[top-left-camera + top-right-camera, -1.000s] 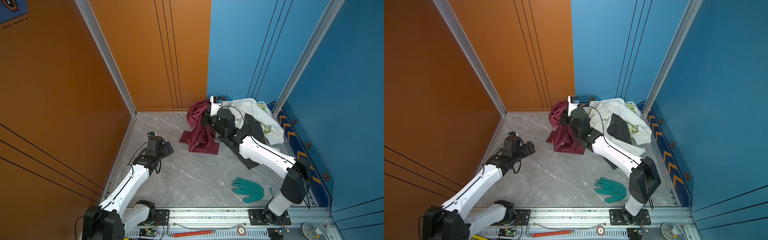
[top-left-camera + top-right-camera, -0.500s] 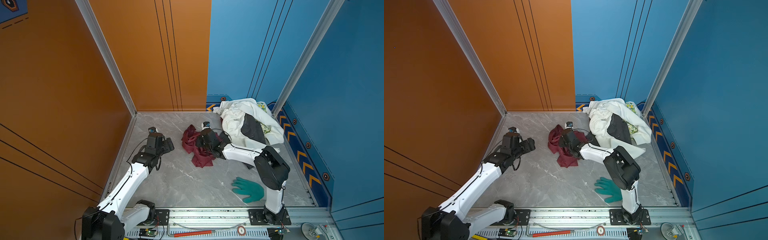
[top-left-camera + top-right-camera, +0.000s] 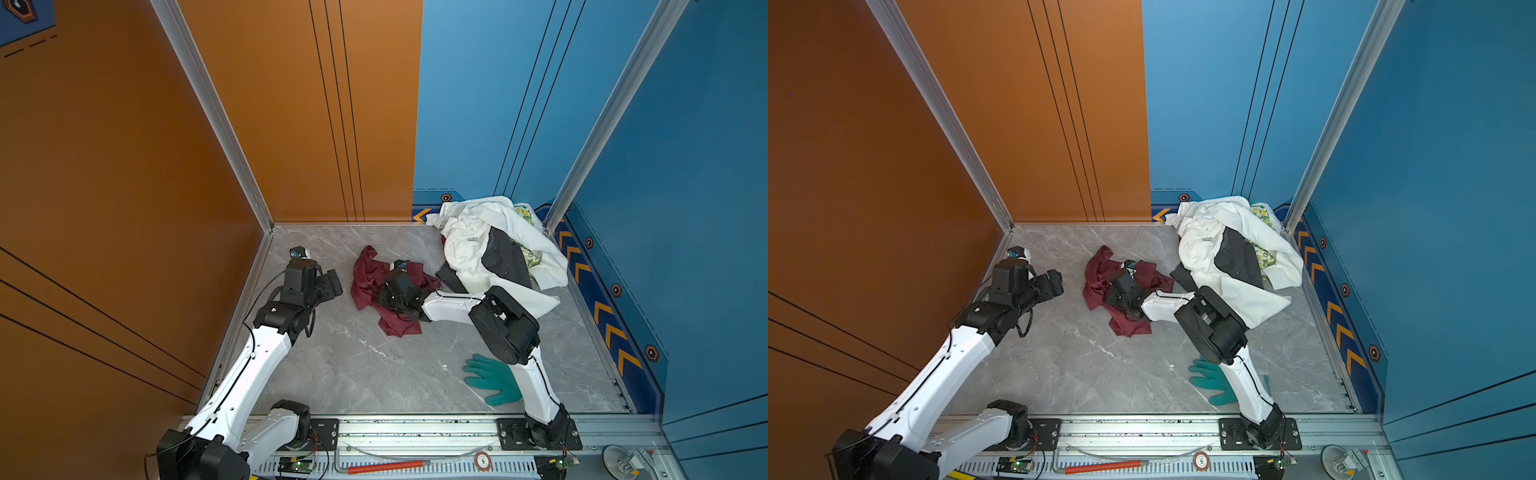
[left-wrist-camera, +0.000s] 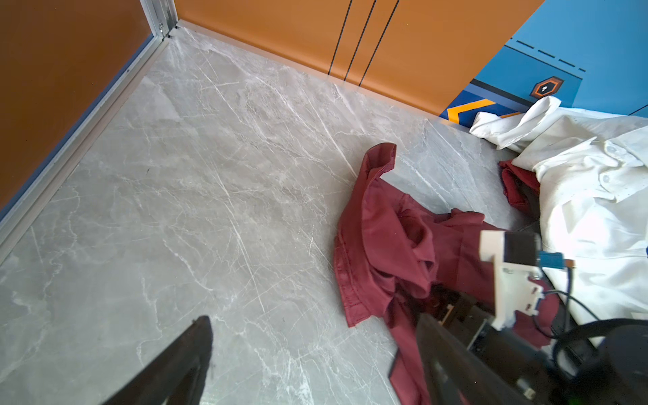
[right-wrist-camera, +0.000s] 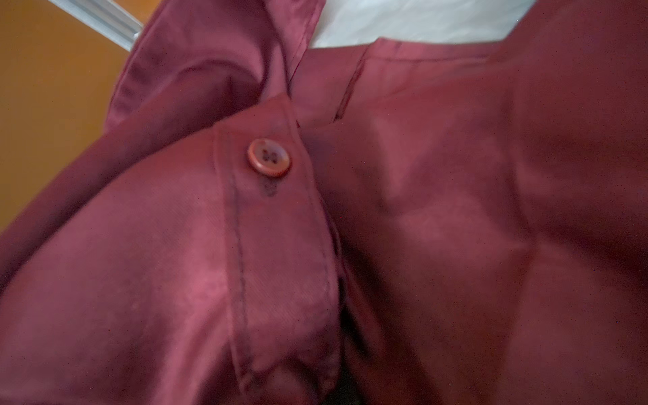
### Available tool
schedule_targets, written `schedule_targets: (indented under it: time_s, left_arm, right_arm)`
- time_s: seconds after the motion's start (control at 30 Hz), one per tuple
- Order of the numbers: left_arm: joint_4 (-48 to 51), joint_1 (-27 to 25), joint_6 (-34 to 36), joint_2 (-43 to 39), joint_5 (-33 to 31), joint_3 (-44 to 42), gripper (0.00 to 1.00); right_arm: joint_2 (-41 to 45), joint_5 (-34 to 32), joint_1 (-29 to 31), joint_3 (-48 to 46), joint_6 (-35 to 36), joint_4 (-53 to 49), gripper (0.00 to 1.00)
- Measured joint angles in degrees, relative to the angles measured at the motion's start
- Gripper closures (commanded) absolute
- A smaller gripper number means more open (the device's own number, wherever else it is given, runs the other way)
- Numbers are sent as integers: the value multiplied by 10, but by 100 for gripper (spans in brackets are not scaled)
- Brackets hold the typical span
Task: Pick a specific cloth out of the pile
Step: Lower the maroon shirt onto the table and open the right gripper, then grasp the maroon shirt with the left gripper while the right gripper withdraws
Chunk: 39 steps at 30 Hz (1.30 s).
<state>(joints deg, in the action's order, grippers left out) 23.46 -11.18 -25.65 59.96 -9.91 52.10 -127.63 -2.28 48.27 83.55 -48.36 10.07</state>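
Observation:
The cloth (image 3: pixel 365 274) (image 3: pixel 1096 276) is a dark red buttoned garment, crumpled on the grey marble floor to the left of the pile. It fills the right wrist view (image 5: pixel 420 210), hiding the jaws there. My right gripper (image 3: pixel 388 297) (image 3: pixel 1121 293) lies low on the cloth and is shut on it. The pile (image 3: pixel 478 237) (image 3: pixel 1208 237) (image 4: pixel 596 175), mostly white with dark grey and a floral piece, sits in the back right corner. My left gripper (image 3: pixel 332 282) (image 3: pixel 1052 282) (image 4: pixel 315 368) hangs open and holds nothing, just left of the cloth (image 4: pixel 385 238).
A teal glove (image 3: pixel 490 378) (image 3: pixel 1208 380) lies at the front right, beside the right arm's base link. Orange walls close the left and back, blue walls the right. A scrap of dark red fabric (image 4: pixel 515 182) shows under the white garment's edge. A red-handled tool (image 3: pixel 386 466) lies on the front rail.
My right gripper has drawn the cloth out of the pile, forward and left, and lowered it onto the open floor. The left gripper has risen a little, still open.

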Motion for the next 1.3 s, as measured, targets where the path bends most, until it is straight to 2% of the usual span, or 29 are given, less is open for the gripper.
schedule_targets:
  time_s: [0.13, 0.3, 0.4, 0.53, 0.77, 0.97, 1.13, 1.3]
  left_arm:
    - [7, 8, 2, 0, 0, 0, 9]
    - [17, 11, 2, 0, 0, 1, 9]
    - [19, 11, 2, 2, 1, 1, 9]
    - [21, 11, 2, 15, 1, 9, 10]
    - [21, -22, 1, 47, -1, 38, 10]
    - [21, -105, -8, 93, -20, 54, 11]
    - [30, -193, -23, 160, -49, 81, 11]
    - [37, -258, -31, 240, -64, 113, 12]
  right_arm:
    - [-33, 35, 28, 51, -12, 18, 83]
    - [-29, 64, 35, 65, -6, 35, 52]
    - [2, 71, 21, 40, 8, 46, 36]
    - [81, 70, -9, -12, 23, 63, 25]
    - [214, 58, -53, -66, 40, 110, 21]
    - [315, 20, -89, -134, 73, 94, 20]
    - [419, -16, -162, -183, 113, 31, 19]
    - [515, -29, -230, -218, 143, -26, 17]
